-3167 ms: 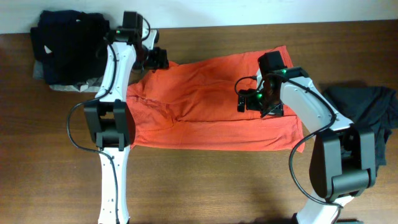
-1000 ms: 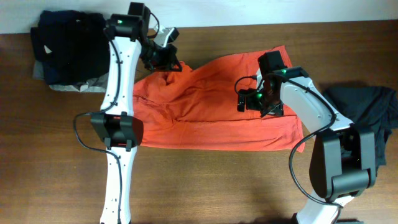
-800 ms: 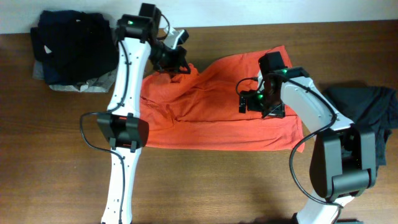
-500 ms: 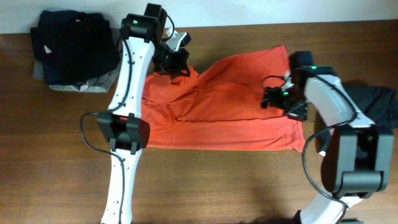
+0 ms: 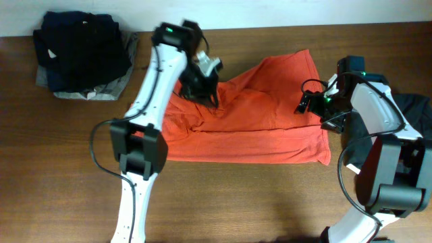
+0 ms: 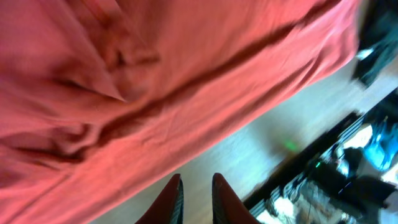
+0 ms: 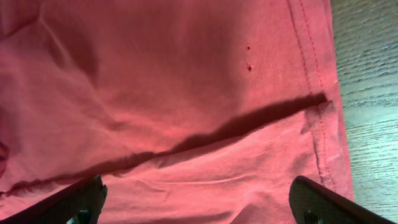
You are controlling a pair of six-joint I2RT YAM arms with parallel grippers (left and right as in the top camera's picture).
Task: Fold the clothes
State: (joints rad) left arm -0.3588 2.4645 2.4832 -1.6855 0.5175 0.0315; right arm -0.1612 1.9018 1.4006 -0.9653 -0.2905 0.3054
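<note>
- Over the last second, the left gripper [image 5: 204, 91] has been travelling from the upper left corner of the red-orange cotton T-shirt [image 5: 263, 118] in toward its middle. The right gripper [image 5: 306, 106] has been pulling back from the shirt's middle to its right edge.
- We are seeing the T-shirt lying across the middle of the brown wooden table [image 5: 236, 202]. Its left part is bunching into ridges under the left gripper, and its lower hem is running fairly straight along the near side.
- In the left wrist view, the left gripper [image 6: 196, 196] is hanging above the T-shirt [image 6: 124, 93]. Its fingers are standing narrowly apart with nothing between them, and bare wood is showing through the gap.
- In the right wrist view, the right gripper [image 7: 196, 190] is hovering over the shirt's stitched side hem with its fingers spread wide, gripping nothing. The wood is showing just beside that hem.
- A pile of navy and grey garments [image 5: 81, 50] is sitting at the far left corner, right beside the shirt's left end.
- A charcoal-black garment [image 5: 413, 108] is lying at the right edge, partly behind the right arm.
</note>
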